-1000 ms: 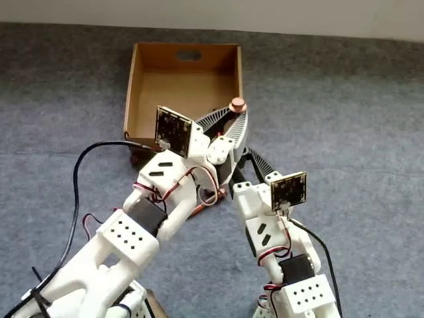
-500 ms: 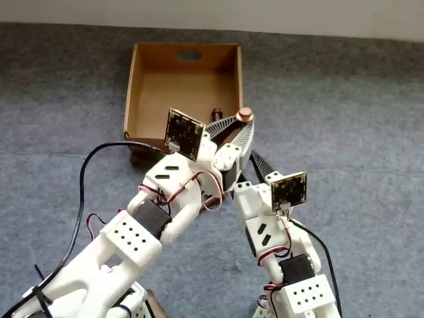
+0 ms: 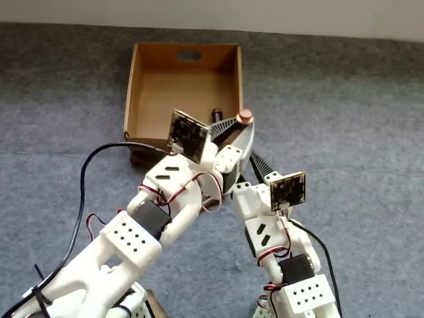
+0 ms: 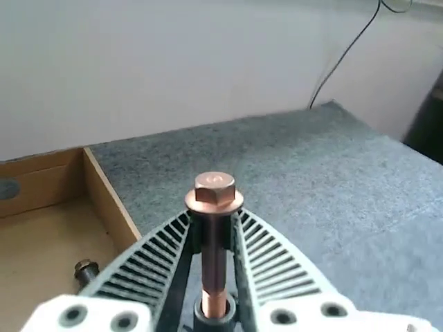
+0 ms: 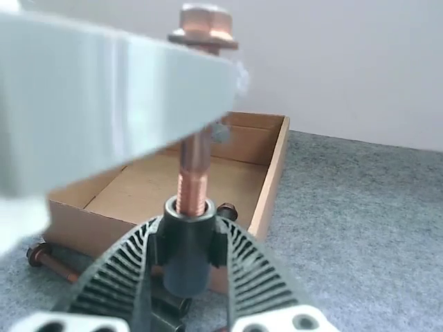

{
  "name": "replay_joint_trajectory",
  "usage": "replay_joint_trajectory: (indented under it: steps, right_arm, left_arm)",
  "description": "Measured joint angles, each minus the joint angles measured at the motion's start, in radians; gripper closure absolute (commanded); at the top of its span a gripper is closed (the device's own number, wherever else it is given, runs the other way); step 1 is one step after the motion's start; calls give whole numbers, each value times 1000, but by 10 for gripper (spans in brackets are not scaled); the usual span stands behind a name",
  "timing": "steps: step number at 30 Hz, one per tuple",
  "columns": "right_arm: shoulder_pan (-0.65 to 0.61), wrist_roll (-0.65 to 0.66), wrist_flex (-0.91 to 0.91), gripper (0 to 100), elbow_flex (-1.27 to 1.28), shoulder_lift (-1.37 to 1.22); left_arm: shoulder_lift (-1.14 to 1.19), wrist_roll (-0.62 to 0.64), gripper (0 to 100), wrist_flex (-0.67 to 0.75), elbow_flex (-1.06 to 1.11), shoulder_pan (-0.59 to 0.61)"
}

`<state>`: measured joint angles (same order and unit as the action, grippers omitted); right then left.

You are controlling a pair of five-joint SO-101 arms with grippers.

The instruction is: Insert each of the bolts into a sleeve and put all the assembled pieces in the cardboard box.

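My left gripper (image 4: 214,220) is shut on a copper bolt (image 4: 214,249), held upright by its shaft just under the hex head. The bolt's threaded tip (image 5: 192,190) sits in the mouth of a dark sleeve (image 5: 185,250), on which my right gripper (image 5: 187,232) is shut from below. In the high view the bolt head (image 3: 244,117) hangs over the near right corner of the cardboard box (image 3: 135,93), with the left gripper (image 3: 238,126) stacked above the right gripper (image 3: 247,161). A bolt in a sleeve (image 3: 215,114) lies inside the box.
A loose copper bolt (image 5: 50,263) lies on the grey carpet by the box's near wall, beside a dark piece (image 5: 168,309) under the right gripper. The left arm's black cable (image 3: 79,192) loops over the carpet at the left.
The left gripper has carried the bolt a little to the right and toward the near side, from over the box's inside to its near right corner above the sleeve. The right arm has barely moved.
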<state>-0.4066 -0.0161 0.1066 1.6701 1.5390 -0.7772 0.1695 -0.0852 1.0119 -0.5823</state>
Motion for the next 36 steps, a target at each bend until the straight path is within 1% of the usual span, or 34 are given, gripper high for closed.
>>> replay_joint_trajectory:
  steps: [2,5,17,27,33,36]
  right_arm:
    - [0,0,0,993,0,0]
    - [0,0,0,993,0,0]
    - [0,0,0,993,0,0]
    - [-3,0,0,992,0,0]
    - [-3,0,0,992,2,0]
    - [-3,0,0,992,2,0]
  left_arm:
    - [0,-40,990,-35,0,-2]
    - [0,-63,990,-54,0,-2]
    - [-3,-63,986,-57,9,-2]
    - [-186,-68,986,-57,157,-2]
    - [-195,-69,986,-60,166,-2]
    - [-198,-69,986,-86,166,-2]
